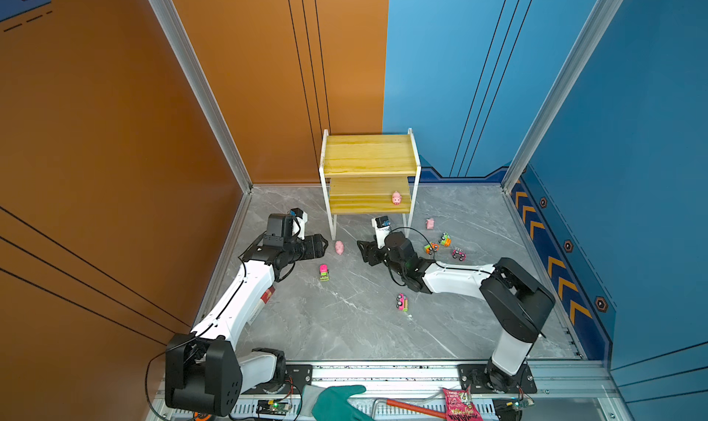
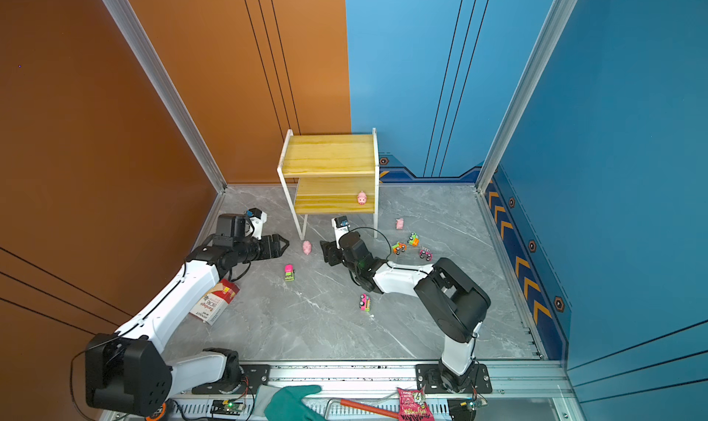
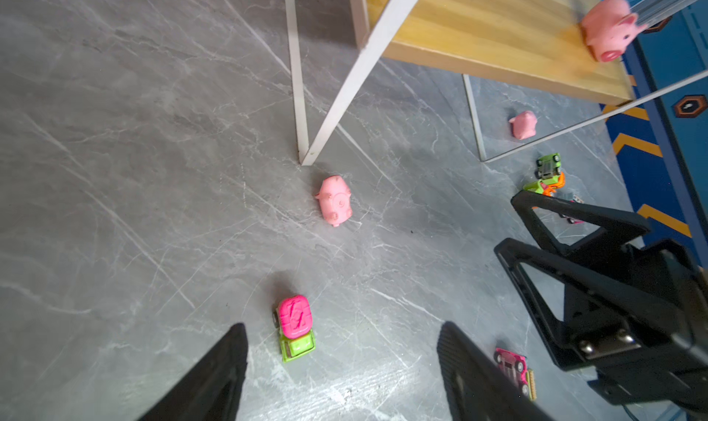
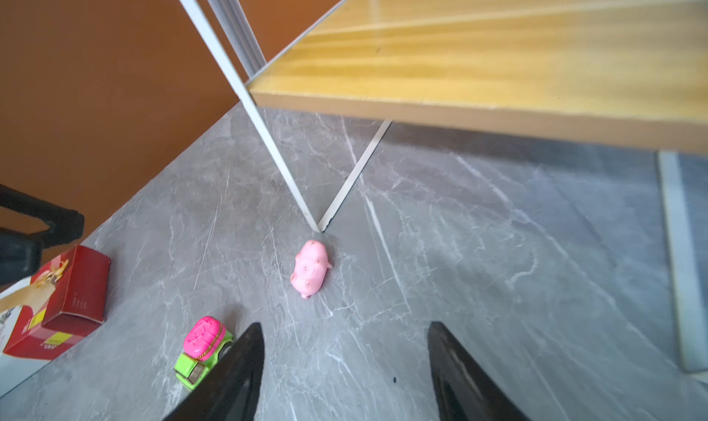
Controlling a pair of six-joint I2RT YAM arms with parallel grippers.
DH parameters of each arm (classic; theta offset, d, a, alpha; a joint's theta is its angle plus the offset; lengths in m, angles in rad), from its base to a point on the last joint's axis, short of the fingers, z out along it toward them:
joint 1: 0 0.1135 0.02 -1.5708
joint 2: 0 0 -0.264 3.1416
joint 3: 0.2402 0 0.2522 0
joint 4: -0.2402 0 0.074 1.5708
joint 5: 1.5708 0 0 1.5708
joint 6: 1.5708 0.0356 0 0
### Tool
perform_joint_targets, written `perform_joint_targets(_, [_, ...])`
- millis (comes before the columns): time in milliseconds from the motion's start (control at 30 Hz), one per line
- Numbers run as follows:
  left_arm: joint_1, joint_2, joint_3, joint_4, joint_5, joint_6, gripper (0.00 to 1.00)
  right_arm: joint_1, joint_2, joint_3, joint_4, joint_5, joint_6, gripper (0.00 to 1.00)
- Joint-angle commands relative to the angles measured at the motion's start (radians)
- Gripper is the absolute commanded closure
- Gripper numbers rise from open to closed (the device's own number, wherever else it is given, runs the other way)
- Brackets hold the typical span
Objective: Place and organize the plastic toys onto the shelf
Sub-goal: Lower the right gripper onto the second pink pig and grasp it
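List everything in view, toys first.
pigs: three, pink; one on the lower board, two on the floor: by a front leg, right of the shelf.
trucks: five, neon; three clustered right, two central.
shelf: one, yellowish wood, white frame, rear.
box: one, red and white, under the left arm.
glove: one, teal, front rail.
snack packet: one, pink, front rail.
tool: one, red handle, front rail.
left hand: one, black, open, empty.
right hand: one, black, open, empty.

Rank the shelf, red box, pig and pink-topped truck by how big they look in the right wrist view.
1. shelf
2. red box, cut off at the picture's edge
3. truck and pig: about alike; the truck lies nearer the camera, so they stay unranked.
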Motion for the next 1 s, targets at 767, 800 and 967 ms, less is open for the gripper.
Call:
perform_joint_targets(767, [0.039, -0.024, -0.013, -0.128, -0.060, 0.016, 0.21, 0.061, 0.460, 0.372, 0.034, 0.053, 0.065, 0.40])
perform_joint_targets(800, [0.040, -0.025, -0.013, -0.126, -0.058, 0.014, 0.22, 0.061, 0.468, 0.381, 0.033, 0.056, 0.065, 0.40])
perform_joint_targets(967, [0.041, -0.023, -0.016, -0.114, -0.051, 0.010, 0.22, 0.059, 0.496, 0.412, 0.032, 0.063, 0.065, 0.45])
